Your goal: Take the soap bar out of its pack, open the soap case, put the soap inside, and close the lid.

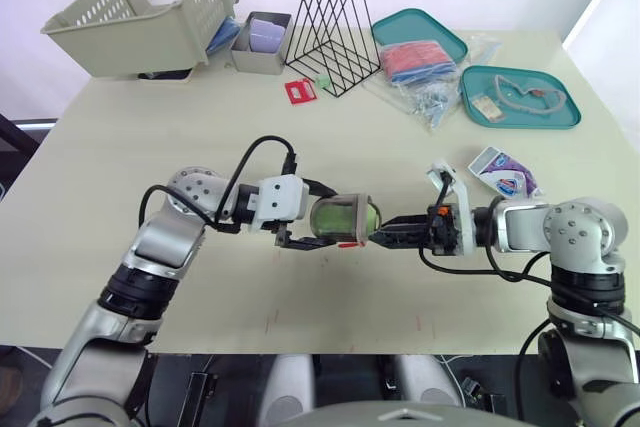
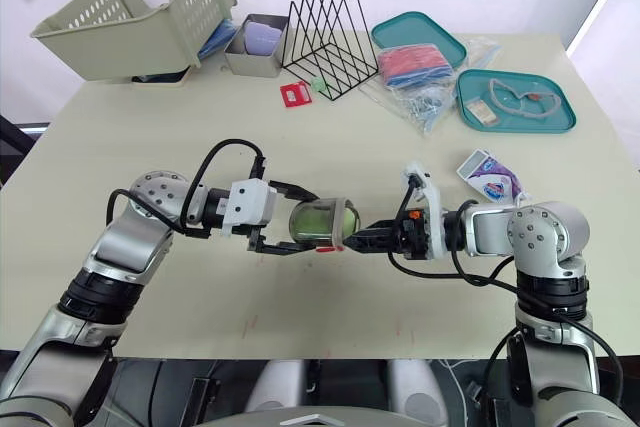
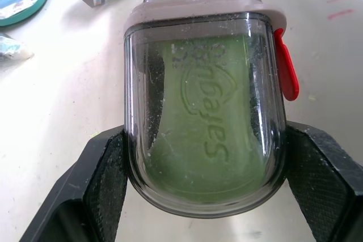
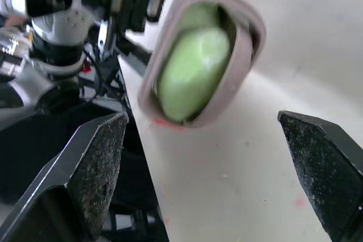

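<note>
A clear soap case (image 1: 343,217) with a grey rim and a red latch (image 3: 287,72) hangs just above the table (image 1: 200,127) near its front edge. The green soap bar (image 3: 207,117) lies inside it. My left gripper (image 1: 338,221) is shut on the case, one black finger (image 3: 102,179) on each side. The case's grey-rimmed end (image 4: 201,55) faces my right gripper (image 1: 386,235), and green soap shows through it. That gripper stands open just short of the rim, not touching it. The white and purple soap pack (image 1: 498,172) lies opened on the table to the right.
Along the back stand a tilted beige basket (image 1: 140,22), a grey box (image 1: 262,42), a black wire rack (image 1: 335,32) and two teal trays (image 1: 445,32) (image 1: 520,97) with plastic bags (image 1: 430,97). A small red item (image 1: 300,92) lies near the rack.
</note>
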{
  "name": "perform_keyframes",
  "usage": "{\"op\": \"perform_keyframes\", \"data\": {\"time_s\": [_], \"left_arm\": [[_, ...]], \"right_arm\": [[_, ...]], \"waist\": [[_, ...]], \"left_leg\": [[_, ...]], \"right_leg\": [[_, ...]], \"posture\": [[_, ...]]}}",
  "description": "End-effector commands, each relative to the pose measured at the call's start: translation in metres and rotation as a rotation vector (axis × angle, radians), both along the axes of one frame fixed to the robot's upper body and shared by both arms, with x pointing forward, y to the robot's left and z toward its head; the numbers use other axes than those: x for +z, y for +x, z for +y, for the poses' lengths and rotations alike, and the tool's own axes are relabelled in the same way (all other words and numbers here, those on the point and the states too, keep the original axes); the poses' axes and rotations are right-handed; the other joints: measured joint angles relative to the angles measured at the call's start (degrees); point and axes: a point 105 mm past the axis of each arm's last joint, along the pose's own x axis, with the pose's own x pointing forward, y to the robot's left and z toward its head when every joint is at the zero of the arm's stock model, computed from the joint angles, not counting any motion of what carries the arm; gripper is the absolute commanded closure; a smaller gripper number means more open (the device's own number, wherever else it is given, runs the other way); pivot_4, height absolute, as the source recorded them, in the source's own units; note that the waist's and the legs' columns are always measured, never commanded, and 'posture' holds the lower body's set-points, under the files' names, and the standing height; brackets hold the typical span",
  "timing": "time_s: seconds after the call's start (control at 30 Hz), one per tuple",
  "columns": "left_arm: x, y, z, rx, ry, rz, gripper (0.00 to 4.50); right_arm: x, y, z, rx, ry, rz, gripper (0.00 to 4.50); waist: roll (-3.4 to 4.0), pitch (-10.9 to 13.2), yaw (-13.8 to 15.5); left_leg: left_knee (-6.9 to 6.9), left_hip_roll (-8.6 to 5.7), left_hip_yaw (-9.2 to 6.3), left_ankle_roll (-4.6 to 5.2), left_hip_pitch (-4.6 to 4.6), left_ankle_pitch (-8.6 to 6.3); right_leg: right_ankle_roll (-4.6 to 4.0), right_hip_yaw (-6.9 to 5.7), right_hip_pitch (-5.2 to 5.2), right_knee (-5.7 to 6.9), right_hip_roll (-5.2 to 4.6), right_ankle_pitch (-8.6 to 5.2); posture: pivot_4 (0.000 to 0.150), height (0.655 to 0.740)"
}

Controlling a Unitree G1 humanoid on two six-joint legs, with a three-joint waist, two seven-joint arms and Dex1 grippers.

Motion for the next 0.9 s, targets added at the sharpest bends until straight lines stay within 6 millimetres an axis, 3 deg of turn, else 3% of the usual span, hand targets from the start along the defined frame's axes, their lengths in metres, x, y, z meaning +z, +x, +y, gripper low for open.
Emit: {"op": "perform_keyframes", "data": {"time_s": [0.03, 0.4, 0.9], "left_arm": [[0.013, -0.004, -0.002, -0.008, -0.029, -0.046, 1.06], [0.016, -0.006, -0.004, -0.011, -0.038, -0.052, 1.06], [0.014, -0.009, -0.006, -0.025, -0.028, -0.051, 1.06]], "right_arm": [[0.013, -0.005, 0.008, 0.025, 0.059, -0.024, 0.05], [0.009, -0.011, 0.028, 0.049, 0.076, 0.023, 0.05], [0.005, -0.006, 0.034, 0.035, 0.071, 0.076, 0.05]], "waist": [[0.0, 0.0, 0.0], [0.0, 0.0, 0.0], [0.01, 0.0, 0.0]], "left_leg": [[0.0, 0.0, 0.01, 0.0, 0.0, 0.0], [-0.03, 0.01, 0.0, 0.0, -0.01, 0.0], [-0.32, 0.03, 0.02, 0.0, -0.02, 0.0]], "right_leg": [[0.0, 0.0, 0.0, 0.0, 0.0, 0.0], [0.02, 0.0, 0.0, -0.06, 0.0, -0.01], [0.02, -0.01, 0.01, -0.39, 0.0, 0.01]], "posture": [[0.15, 0.74], [0.15, 0.74], [0.15, 0.74]]}}
